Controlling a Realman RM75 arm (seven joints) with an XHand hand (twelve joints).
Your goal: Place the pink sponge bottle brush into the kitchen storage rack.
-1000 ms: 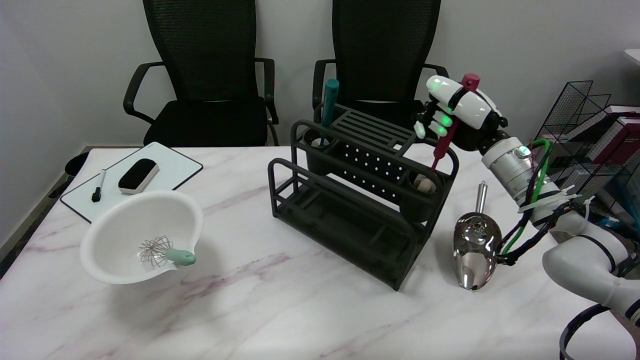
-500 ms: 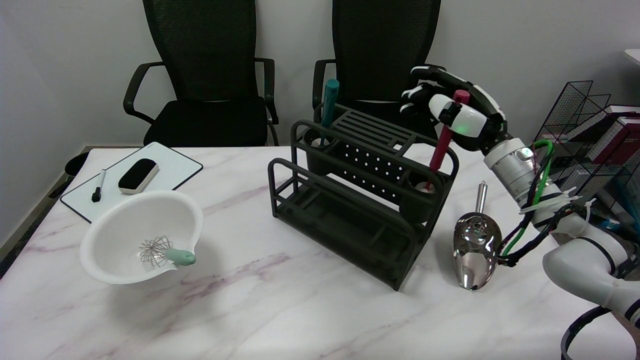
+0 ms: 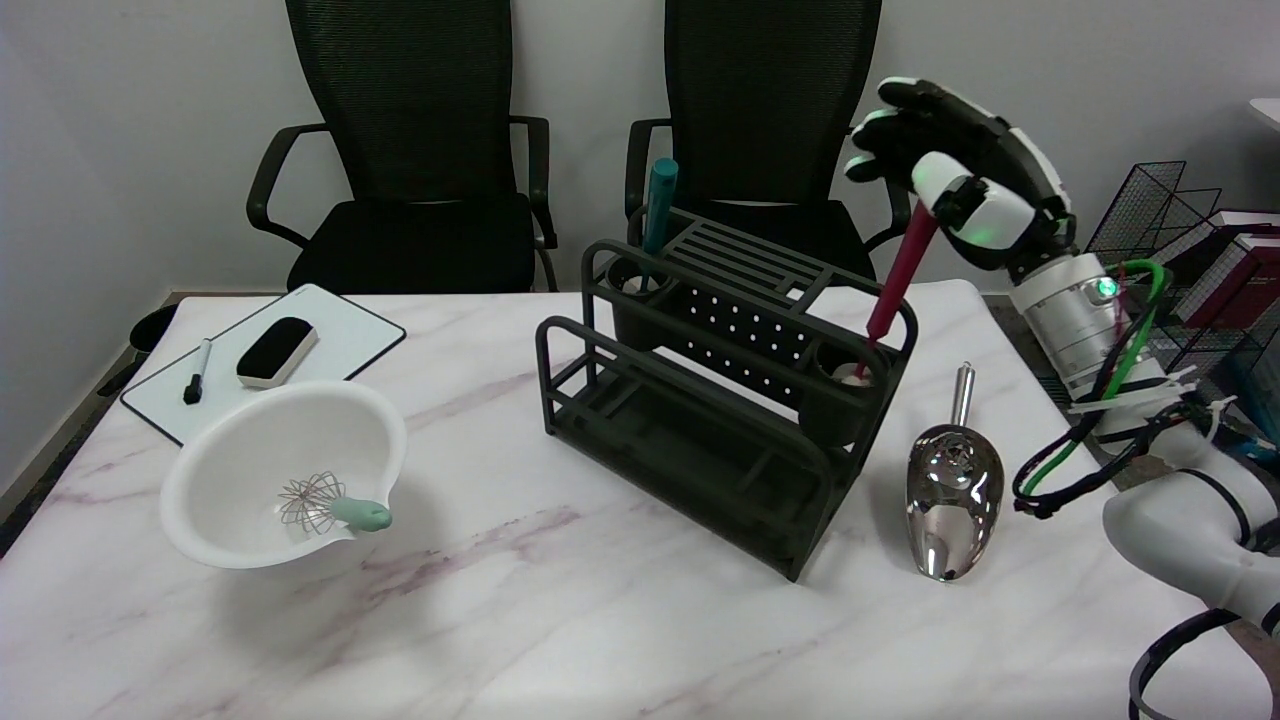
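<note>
The pink sponge bottle brush [image 3: 897,275] stands in the right-hand cup of the black kitchen storage rack [image 3: 690,420]. Its pale sponge head [image 3: 853,376] sits down in the cup and its dark pink handle leans up to the right. My right hand [image 3: 965,175] hovers above and to the right of the rack with its fingers spread apart. The handle's top end meets the thumb and is partly hidden behind it. No finger closes around the handle.
A teal-handled brush [image 3: 657,212] stands in the rack's left cup. A shiny metal scoop [image 3: 950,490] lies right of the rack. A white bowl [image 3: 250,412] with a whisk [image 3: 325,505] sits at the left, behind it a whiteboard [image 3: 345,335] with eraser and marker. A wire basket [image 3: 1175,235] stands at the far right.
The hand let go of the brush handle, spread its fingers and rose up to the right. The brush dropped into the rack's cup and now leans to the right.
</note>
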